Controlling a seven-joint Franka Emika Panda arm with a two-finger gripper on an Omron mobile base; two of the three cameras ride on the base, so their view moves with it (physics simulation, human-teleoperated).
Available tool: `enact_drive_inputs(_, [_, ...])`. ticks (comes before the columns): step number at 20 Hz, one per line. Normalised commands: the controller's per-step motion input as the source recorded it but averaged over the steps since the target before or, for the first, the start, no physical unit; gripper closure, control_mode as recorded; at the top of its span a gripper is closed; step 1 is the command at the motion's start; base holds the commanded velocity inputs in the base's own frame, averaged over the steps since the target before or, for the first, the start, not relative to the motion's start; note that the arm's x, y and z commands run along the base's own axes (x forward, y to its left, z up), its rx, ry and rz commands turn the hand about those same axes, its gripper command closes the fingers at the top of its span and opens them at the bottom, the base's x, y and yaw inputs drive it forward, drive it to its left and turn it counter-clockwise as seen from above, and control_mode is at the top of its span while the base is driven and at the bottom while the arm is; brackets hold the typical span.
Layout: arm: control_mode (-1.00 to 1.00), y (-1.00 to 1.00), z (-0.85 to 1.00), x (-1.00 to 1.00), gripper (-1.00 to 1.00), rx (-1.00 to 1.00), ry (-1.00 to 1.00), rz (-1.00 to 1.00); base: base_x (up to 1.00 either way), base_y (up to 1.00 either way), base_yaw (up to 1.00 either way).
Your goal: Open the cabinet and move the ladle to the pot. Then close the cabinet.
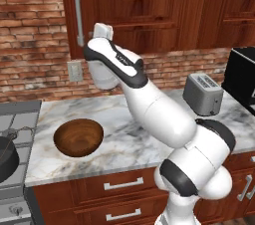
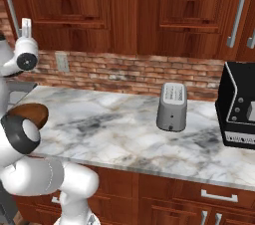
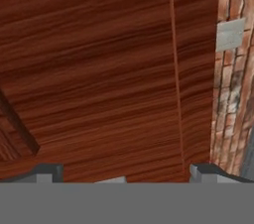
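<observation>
Cabinet handle [image 1: 77, 13] — long axis near vertical (door [image 1: 134, 7] closed) — points down.

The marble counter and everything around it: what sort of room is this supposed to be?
It looks like a kitchen, apparently a computer-rendered one: a grey toaster stands on the marble counter, a dark pot sits on the stove, and wooden cabinets hang above.
</observation>
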Motion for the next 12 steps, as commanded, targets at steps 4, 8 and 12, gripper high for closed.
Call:
enact_drive_inputs(4, [-1.00,0.00,0.00,0.49,-1.00,0.00,0.04,-0.01,0.00,0.00,0.00])
enact_drive_inputs(8, [-1.00,0.00,0.00,0.44,-1.00,0.00,0.03,-0.01,0.00,0.00,0.00])
enact_drive_inputs(12, [-1.00,0.00,0.00,0.38,-1.00,0.00,0.02,0.00,0.00,0.00,0.00])
